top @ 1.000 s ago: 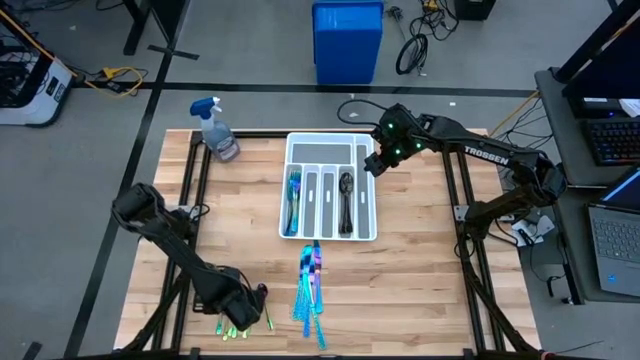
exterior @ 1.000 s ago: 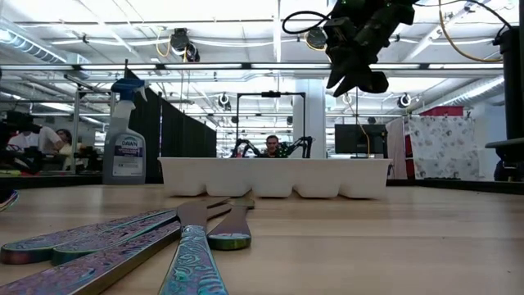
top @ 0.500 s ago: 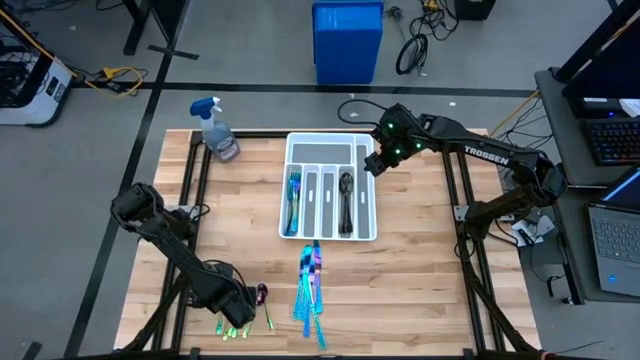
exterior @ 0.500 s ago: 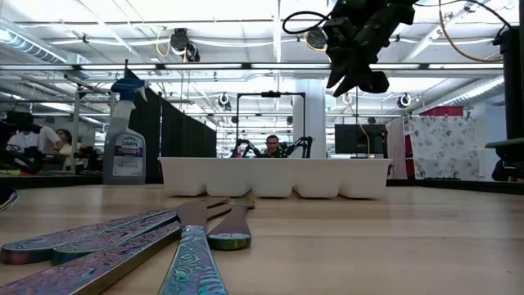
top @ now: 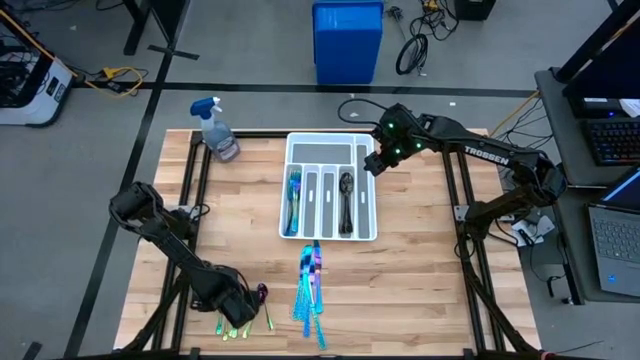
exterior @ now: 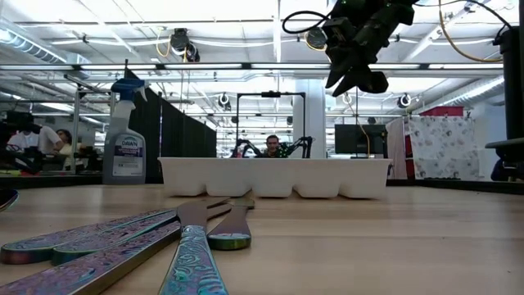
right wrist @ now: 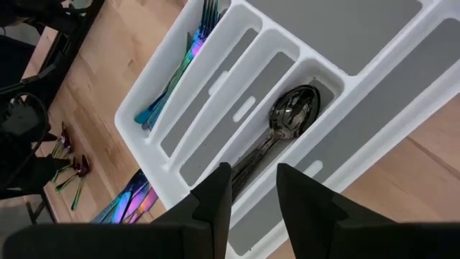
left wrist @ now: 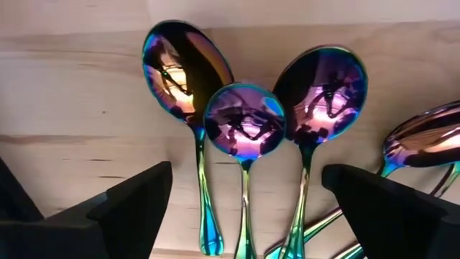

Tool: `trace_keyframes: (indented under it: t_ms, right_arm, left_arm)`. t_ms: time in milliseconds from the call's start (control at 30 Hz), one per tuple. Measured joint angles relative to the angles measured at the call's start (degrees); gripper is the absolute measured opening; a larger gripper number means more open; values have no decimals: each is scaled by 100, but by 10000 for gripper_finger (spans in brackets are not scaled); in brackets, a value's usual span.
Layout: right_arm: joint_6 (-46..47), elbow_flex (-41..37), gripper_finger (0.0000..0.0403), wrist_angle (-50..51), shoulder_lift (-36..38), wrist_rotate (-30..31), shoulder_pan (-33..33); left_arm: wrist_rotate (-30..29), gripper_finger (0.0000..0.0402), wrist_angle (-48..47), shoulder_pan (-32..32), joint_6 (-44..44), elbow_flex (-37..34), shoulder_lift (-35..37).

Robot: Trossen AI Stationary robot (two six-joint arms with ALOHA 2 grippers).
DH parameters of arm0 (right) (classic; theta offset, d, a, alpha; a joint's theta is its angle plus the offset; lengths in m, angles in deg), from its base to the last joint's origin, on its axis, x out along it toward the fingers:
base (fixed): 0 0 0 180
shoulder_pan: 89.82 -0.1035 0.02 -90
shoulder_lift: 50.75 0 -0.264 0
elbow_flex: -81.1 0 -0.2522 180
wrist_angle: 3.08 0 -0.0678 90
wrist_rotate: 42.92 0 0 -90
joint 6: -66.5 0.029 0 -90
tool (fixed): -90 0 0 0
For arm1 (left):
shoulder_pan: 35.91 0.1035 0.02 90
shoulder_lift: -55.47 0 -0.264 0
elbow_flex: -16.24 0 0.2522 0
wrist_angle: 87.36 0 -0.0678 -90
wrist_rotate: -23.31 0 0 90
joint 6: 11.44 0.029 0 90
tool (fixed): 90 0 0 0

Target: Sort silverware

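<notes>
At the near edge of the tabletop (top: 420, 270), the left tool (top: 240, 310) is held low with its fingers spread wide, empty, over the small rainbow-purple spoons (left wrist: 244, 137). These are unsorted; they are laid side by side, bowls pointing away from the tool and handles running back between its fingers. Just beside them, the iridescent knives (top: 311, 283) are piled with long axes running toward the white tray (top: 369, 190), also unsorted. Farther off, blue-teal forks (top: 294, 192) and dark spoons (right wrist: 287, 119) are already laid lengthwise in separate tray compartments. The task is judged roughly half done. The right tool (right wrist: 251, 198) is hung above the tray's far corner, narrowly parted, nothing gripped.
</notes>
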Motion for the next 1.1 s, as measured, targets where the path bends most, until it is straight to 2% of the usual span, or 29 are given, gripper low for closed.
trace_keyframes:
  t_ms: [833,1100]
  right_arm:
    - [44,0,96,-201,0,11,2]
    - [44,0,96,-201,0,9,0]
  left_arm:
    - [147,143,181,423,50,-49,-22]
    - [141,90,243,461,87,-56,-24]
